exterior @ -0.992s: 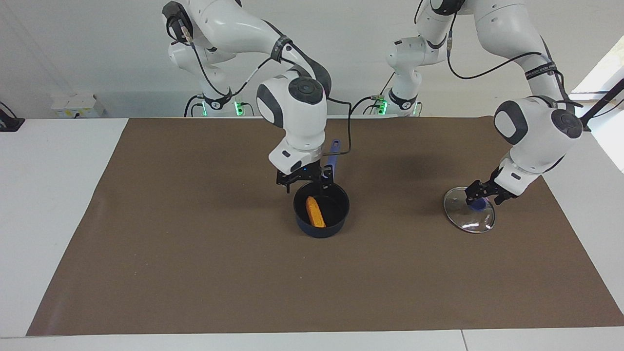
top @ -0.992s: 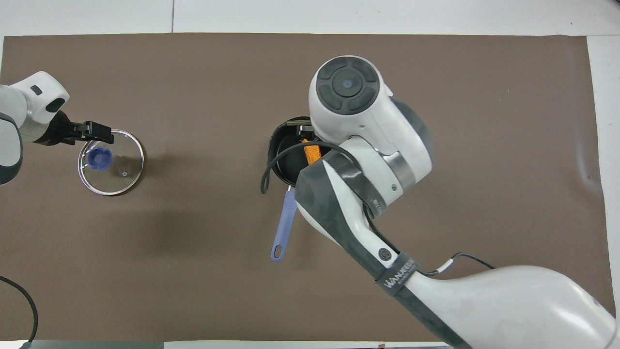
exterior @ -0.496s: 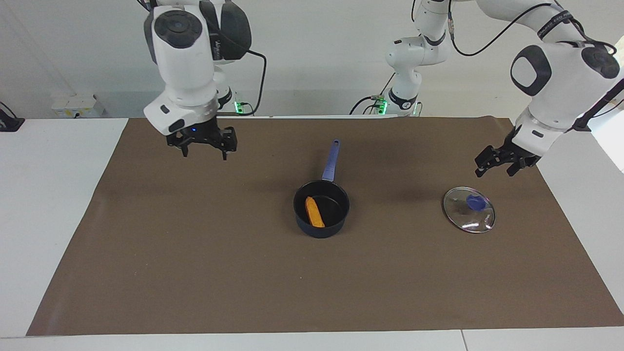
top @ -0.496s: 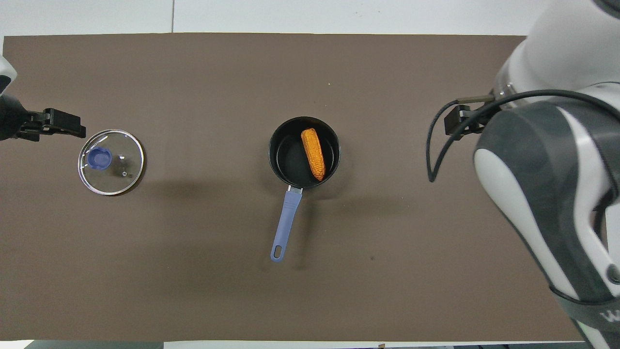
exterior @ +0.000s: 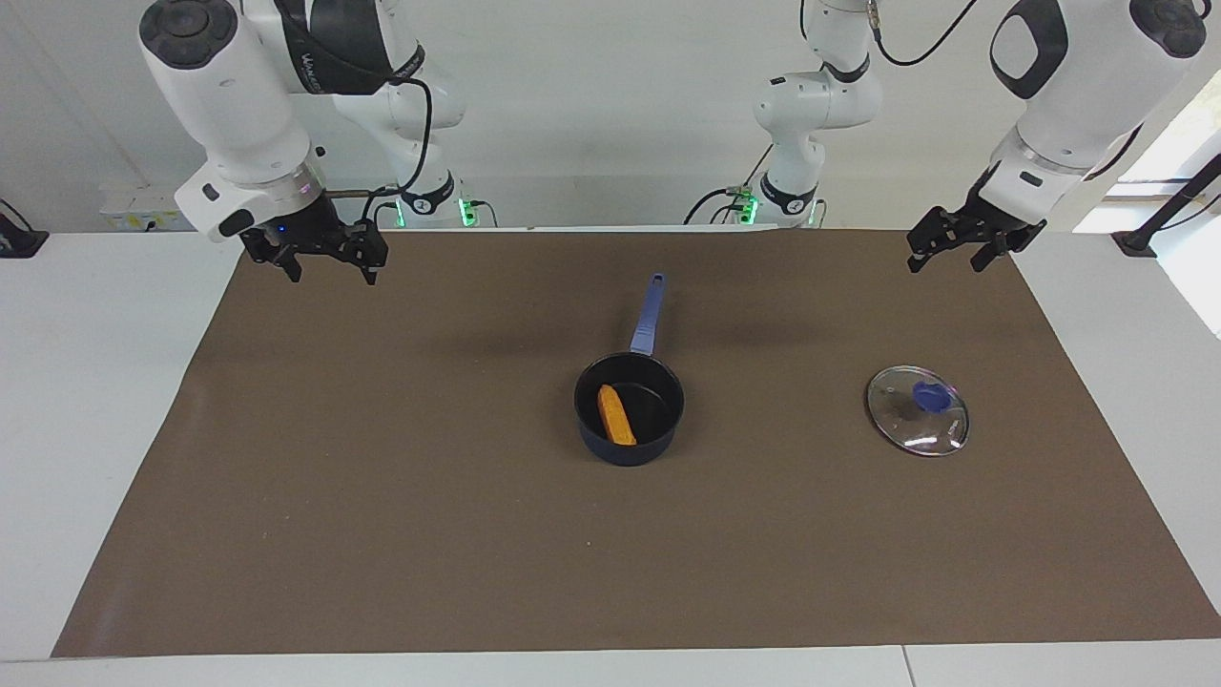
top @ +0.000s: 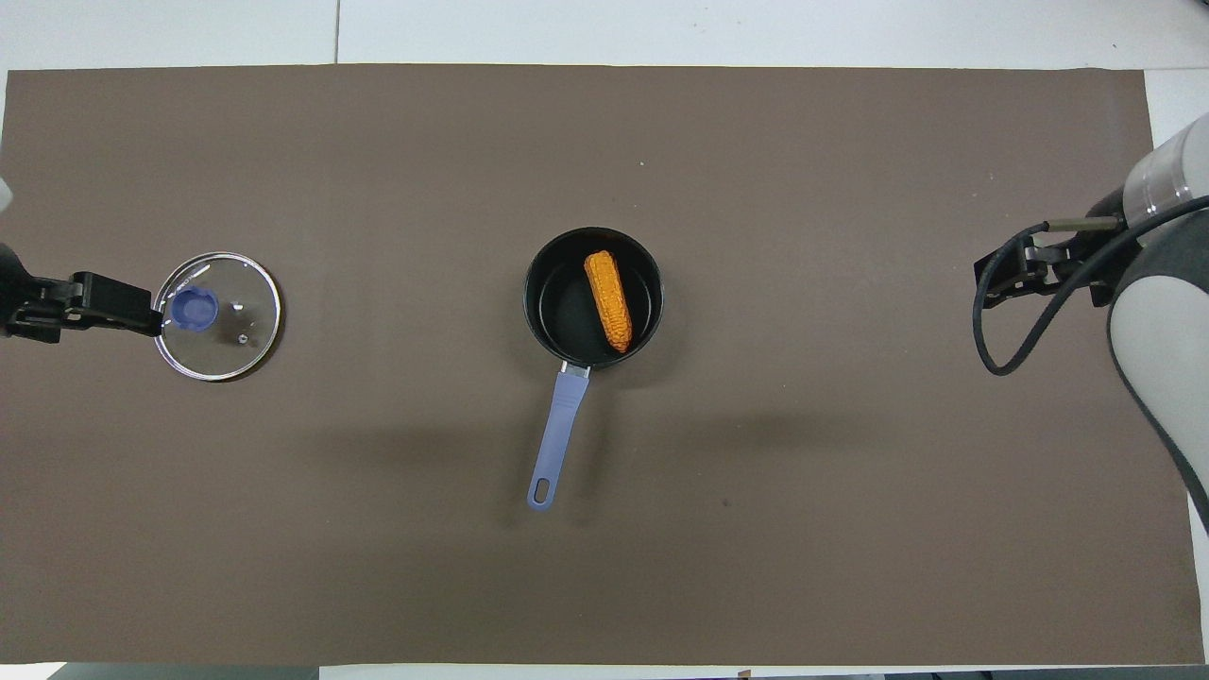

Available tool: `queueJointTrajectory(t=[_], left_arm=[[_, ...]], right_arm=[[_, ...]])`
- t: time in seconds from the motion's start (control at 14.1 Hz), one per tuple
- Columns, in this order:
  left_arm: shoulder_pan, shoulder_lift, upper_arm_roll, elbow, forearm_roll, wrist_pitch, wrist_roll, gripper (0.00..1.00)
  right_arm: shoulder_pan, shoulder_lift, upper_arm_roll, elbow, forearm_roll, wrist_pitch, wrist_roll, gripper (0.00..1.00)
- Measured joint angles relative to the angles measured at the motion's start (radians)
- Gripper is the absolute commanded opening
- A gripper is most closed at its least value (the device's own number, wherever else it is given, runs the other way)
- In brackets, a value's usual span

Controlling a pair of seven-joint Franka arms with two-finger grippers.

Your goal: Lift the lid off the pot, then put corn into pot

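Observation:
The pot (exterior: 630,452) stands in the middle of the mat with its blue handle (exterior: 649,313) pointing toward the robots. The corn (exterior: 616,415) lies inside it, and also shows in the overhead view (top: 608,300) inside the pot (top: 565,319). The lid (exterior: 918,420) lies flat on the mat toward the left arm's end, blue knob (exterior: 930,395) up; the overhead view (top: 231,326) shows it too. My left gripper (exterior: 944,260) is open and empty, raised over the lid. My right gripper (exterior: 330,272) is open and empty, raised over the mat toward the right arm's end.
A brown mat (exterior: 382,496) covers most of the white table (exterior: 86,401). Nothing else lies on the mat. The arm bases (exterior: 792,191) stand along the table's edge nearest the robots.
Both arms have lifted and drawn back: the right gripper went from over the pot toward the right arm's end of the mat, the left gripper rose off the lid. Pot, corn and lid have not moved.

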Motion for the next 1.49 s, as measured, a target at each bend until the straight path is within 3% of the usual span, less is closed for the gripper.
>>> queueJointTrajectory(t=[0.21,0.5,1.49], left_arm=[[-0.039,-0.003,0.0,-0.008,0.024,0.001,-0.025,1.0],[-0.038,-0.001,0.006,0.04,0.024,-0.01,-0.029,1.0],[-0.038,0.017,0.005,0.039,0.024,0.004,-0.033,1.0]], right_arm=[[0.046,-0.029,-0.061,-0.045,0.004,0.019,-0.015,1.0],[0.055,-0.037,-0.068,-0.083,0.005,0.03,-0.015,1.0],[0.041,-0.042,-0.083,-0.081,0.06,0.036,-0.018,1.0]])
